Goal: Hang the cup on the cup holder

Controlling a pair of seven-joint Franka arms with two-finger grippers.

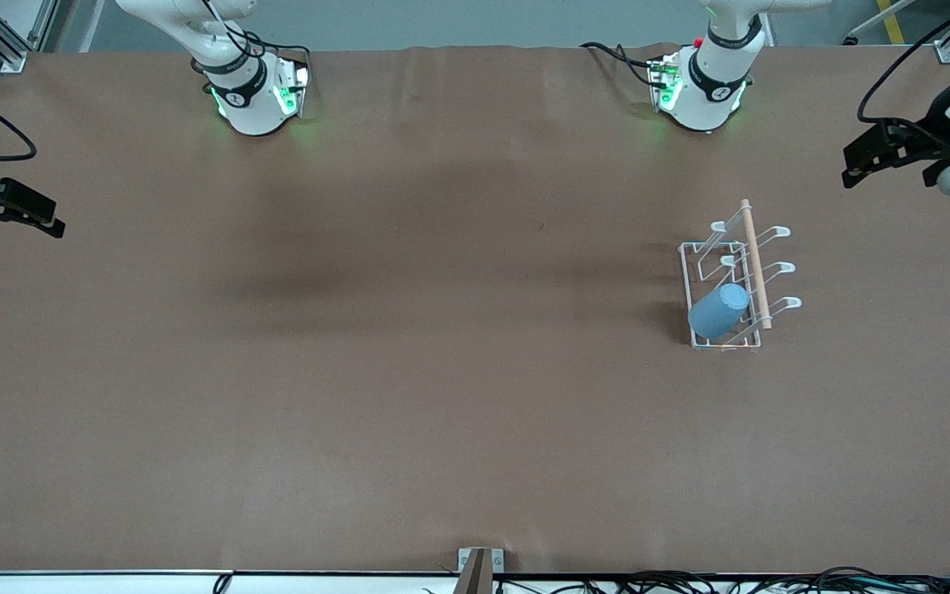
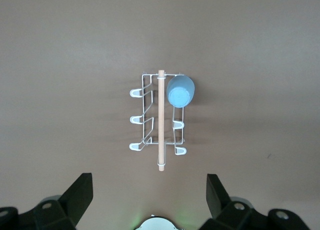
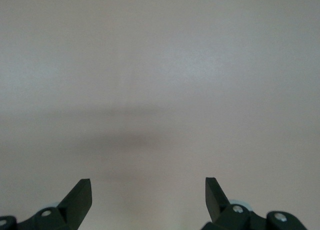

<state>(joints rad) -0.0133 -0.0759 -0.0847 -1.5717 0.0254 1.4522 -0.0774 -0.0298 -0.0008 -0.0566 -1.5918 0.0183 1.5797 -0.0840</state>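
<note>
Already hung: smooth light-blue plastic cup [image 1: 719,311] on white wire cup holder [image 1: 737,280], matte brown tabletop [image 1: 409,346]; left gripper [image 2: 149,200] and right gripper [image 3: 148,200] both spread, raised at table's ends.

Light-blue cup [image 1: 719,310], white wire cup holder [image 1: 702,247], plain brown table [image 1: 409,371]

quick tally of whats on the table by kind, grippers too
cup: 1, light blue, hung on a prong of the rack
cup holder: 1, white wire with a wooden rod
grippers: 2, left gripper and right gripper, both open and empty
total: 4
</note>
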